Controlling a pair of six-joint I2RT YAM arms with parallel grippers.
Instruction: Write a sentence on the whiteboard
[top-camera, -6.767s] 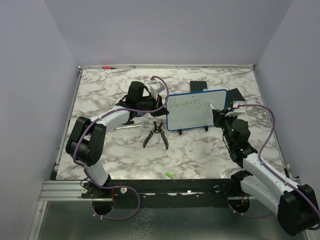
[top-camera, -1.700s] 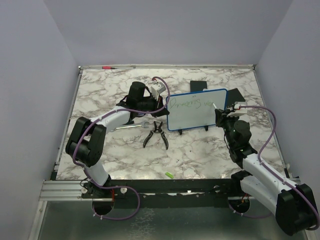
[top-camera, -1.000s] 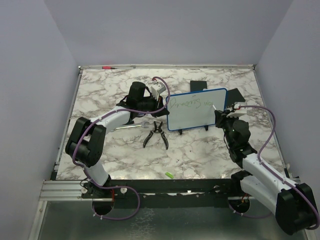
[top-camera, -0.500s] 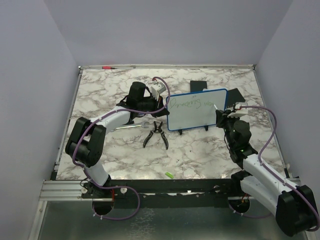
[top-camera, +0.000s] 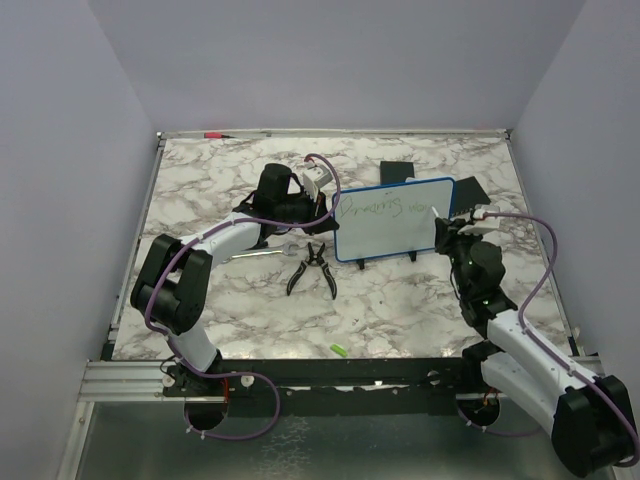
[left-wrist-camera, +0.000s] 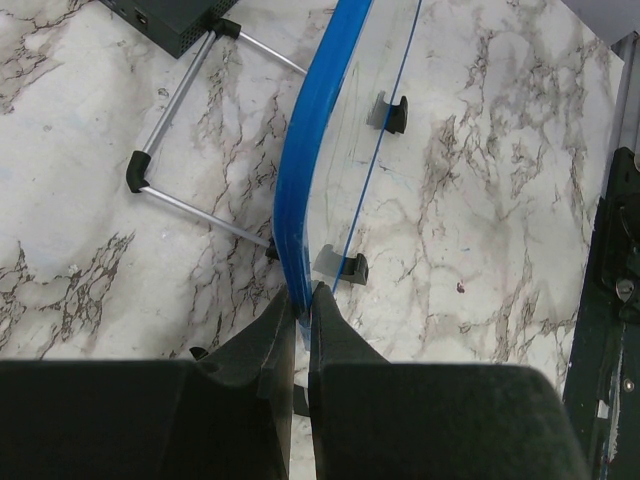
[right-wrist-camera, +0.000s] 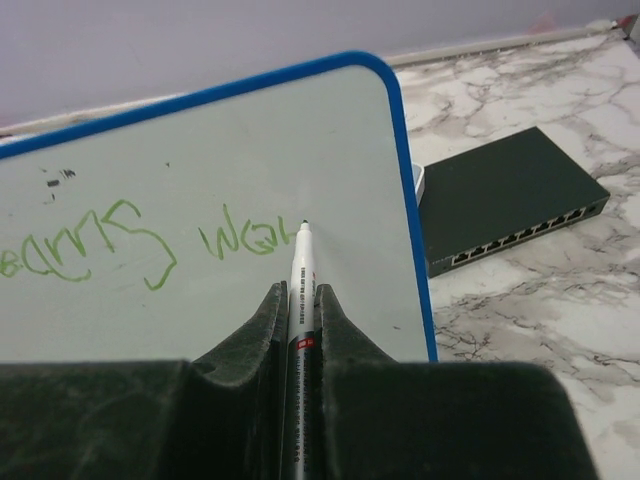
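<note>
The whiteboard with its blue frame stands upright in the middle of the table. It also fills the left and middle of the right wrist view. My left gripper is shut on the whiteboard's blue left edge and holds it upright. My right gripper is shut on a white marker, whose tip sits at the board face just right of the green writing. The sentence is one line of green scrawl across the upper board; it also shows in the top view.
Black pliers lie on the marble table in front of the board's left end. A black network switch lies behind the board on the right, and another black box behind it. A small green cap lies near the front edge.
The green line has grown rightward by a few letters. My right gripper with the marker has moved right along the board. The left arm has not moved.
</note>
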